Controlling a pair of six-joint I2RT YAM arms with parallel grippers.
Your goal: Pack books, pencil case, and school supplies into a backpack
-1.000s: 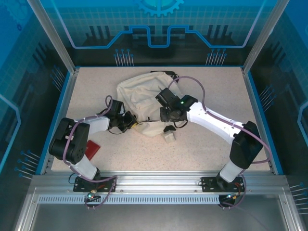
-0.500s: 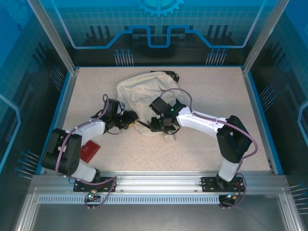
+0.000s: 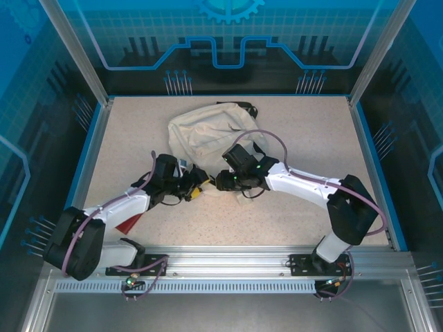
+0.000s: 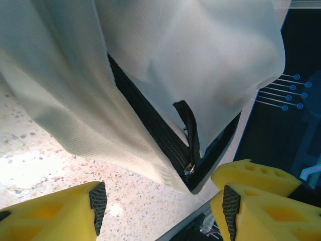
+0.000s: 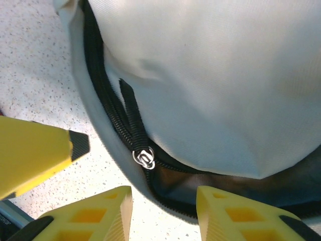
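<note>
Backpack (image 3: 205, 131) lies slumped on the worktop (image 3: 311, 142), and with the left gripper (image 4: 163, 203) and right gripper (image 5: 163, 201) at its near edge, jaws open and empty, you'd best centre the right jaws over the metal zip pull (image 5: 144, 156) there before closing.

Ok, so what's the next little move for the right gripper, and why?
Probably ease the right gripper forward and close it on the black zipper pull. Its jaws stand open, the pull lies just ahead of the gap between them, and the backpack is not yet gripped.
</note>
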